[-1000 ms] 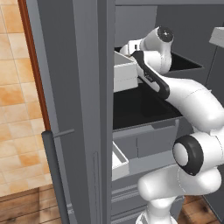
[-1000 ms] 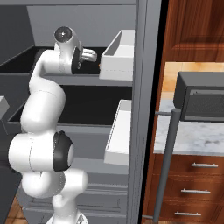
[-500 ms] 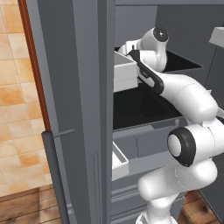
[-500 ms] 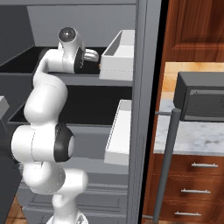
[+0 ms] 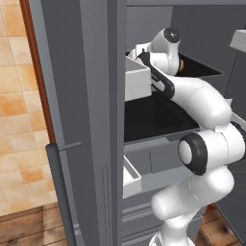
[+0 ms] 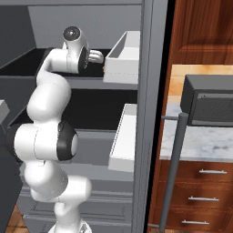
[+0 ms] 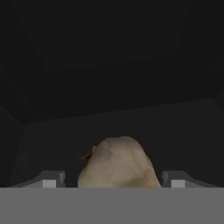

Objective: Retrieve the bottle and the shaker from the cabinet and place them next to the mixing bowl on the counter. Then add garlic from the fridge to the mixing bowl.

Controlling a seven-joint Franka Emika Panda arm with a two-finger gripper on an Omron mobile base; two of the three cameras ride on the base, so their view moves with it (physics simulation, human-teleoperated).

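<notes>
End effector (image 7: 113,181) is still open around garlic (image 7: 118,164).

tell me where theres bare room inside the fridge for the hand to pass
The dark shelf below the arm's reach lies bare, bordered by the white door bins. It is mostly bare on the upper shelf: the garlic sits right between the gripper fingertips, apart from both.

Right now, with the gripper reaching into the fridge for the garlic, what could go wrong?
The garlic sits between the fingertips with a gap on each side; being rounded, it might slip or roll as they close. The arm also passes close to the white door bin, so pulling back carelessly might bump it.
</notes>
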